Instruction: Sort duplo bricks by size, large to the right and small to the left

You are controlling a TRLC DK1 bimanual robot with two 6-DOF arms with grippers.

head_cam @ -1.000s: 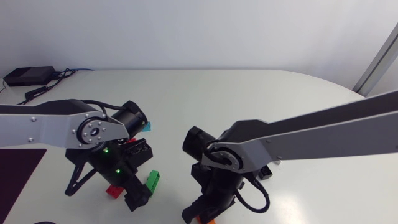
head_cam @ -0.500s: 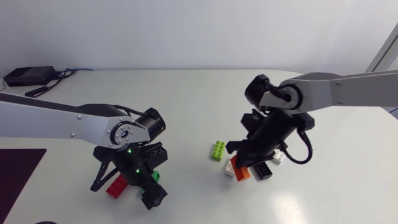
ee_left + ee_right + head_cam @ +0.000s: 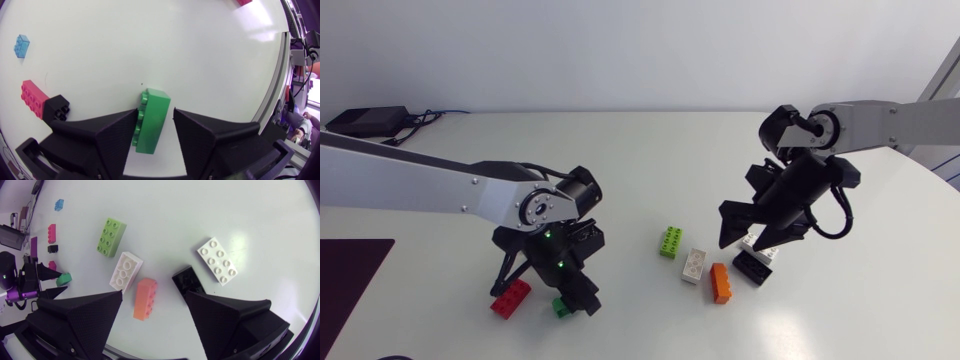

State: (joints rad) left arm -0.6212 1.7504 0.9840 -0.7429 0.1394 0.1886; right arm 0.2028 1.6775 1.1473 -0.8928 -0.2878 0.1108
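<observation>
A green brick (image 3: 150, 125) lies on the table between the fingers of my left gripper (image 3: 155, 114). One finger rests against it and a thin gap shows at the other, so the gripper is open. In the head view this brick (image 3: 559, 306) sits beside a red brick (image 3: 510, 297). My right gripper (image 3: 752, 236) hangs open above a cluster of bricks: lime (image 3: 111, 237), white (image 3: 125, 271), orange (image 3: 145, 298), black (image 3: 187, 281) and a second white one (image 3: 217, 261). Nothing is between its fingers.
Ahead of the left gripper lie a blue brick (image 3: 22, 46), a pink brick (image 3: 34, 98) and a small black brick (image 3: 59, 107). A black box (image 3: 365, 122) with cables sits at the table's back left. A dark mat (image 3: 350, 270) lies at the left edge.
My right arm swung from the front middle to the right and its gripper opened, leaving the orange brick on the table. My left gripper shifted right and narrowed around the green brick.
</observation>
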